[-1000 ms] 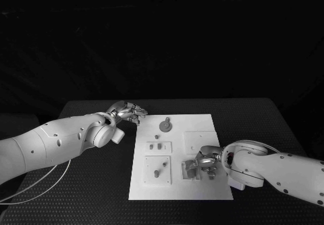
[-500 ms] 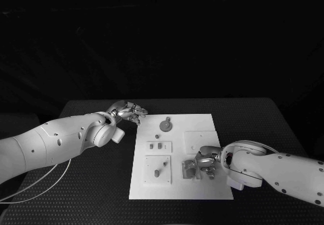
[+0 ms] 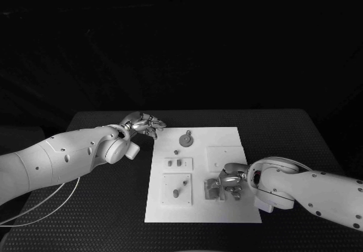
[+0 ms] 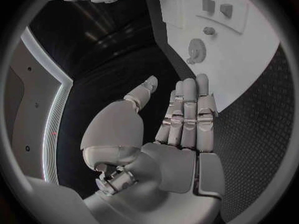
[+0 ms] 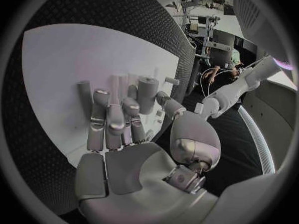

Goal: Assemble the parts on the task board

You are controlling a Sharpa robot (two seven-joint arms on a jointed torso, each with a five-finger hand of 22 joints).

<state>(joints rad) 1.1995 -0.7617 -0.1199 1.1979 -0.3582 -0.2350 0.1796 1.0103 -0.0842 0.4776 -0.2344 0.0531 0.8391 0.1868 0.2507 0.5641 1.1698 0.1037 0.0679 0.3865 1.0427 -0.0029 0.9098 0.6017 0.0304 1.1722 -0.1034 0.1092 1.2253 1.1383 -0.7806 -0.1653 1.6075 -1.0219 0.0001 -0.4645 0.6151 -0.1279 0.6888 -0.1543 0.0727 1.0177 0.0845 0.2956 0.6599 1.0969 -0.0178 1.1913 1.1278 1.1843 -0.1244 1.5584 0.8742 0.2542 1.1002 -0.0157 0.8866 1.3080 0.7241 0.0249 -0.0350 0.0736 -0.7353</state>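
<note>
Board sat mid-table with small grey parts on it. Right hand was down over the board's near right part, fingers curled around an upright grey peg by the grey block, probably steadying it to seat it; grip looked real but I couldn't tell how firm. Left hand hung off the board's far left corner, holding nothing, fingers straight and loosely apart, likely parked clear. Round disc part lay at the board's far end, near the left hand, untouched.
</note>
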